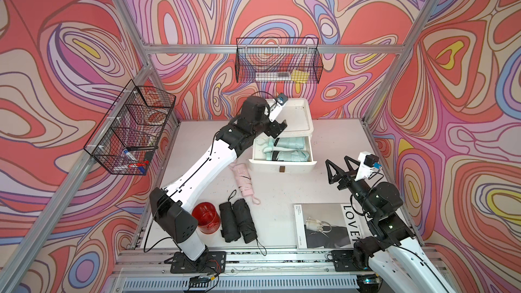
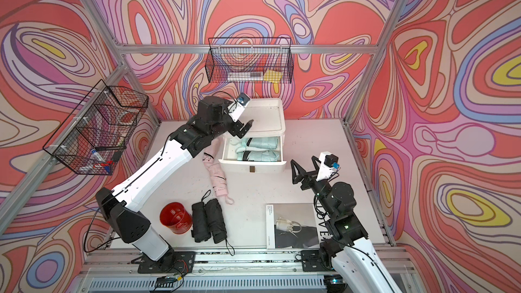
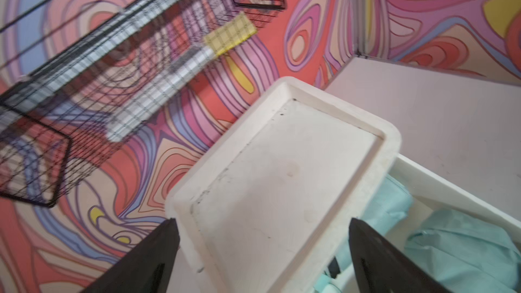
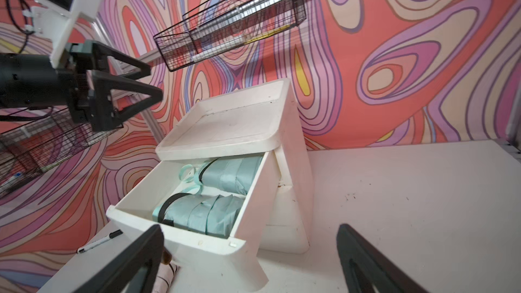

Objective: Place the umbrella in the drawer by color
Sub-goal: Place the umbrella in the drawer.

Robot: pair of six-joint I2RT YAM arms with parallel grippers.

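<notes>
White tabletop (image 1: 282, 193), loud swirl-print walls all round.

Left gripper (image 2: 244, 127): fingers spread wide with nothing between them, hovering over the lipped top of the drawer unit (image 1: 296, 114). Right gripper (image 1: 337, 159): fingers likewise apart and empty, tips aimed at the open drawer (image 1: 296, 166) from near its front corner.

Risks, as I judge them:
- The open drawer already holds two mint umbrellas (image 4: 214, 215) side by side, and they fill most of it. Dropping another colour in there breaks the sort.
- The pulled-out drawer overhangs the unit's lower front (shut, seen in the right wrist view), so reaching that one may be blocked.
- The left fingers sit close above the unit's rim, and a straight descent would strike it.
- One end of the pink umbrella (image 1: 244, 178) lies at the edge of the left forearm, so a low swing back could sweep it.
- The black umbrellas (image 1: 236, 219) lie touching, so one pinch may catch both.

Pink umbrella: it lies on the table, below and to the left of the left fingertips and well apart from the right ones. It is folded and pale, with soft pleated fabric and thin dark lines across it. A wrist loop trails from the end farthest from the left fingers (a snag hazard). It is probably squashy and slick to pinch.
</notes>
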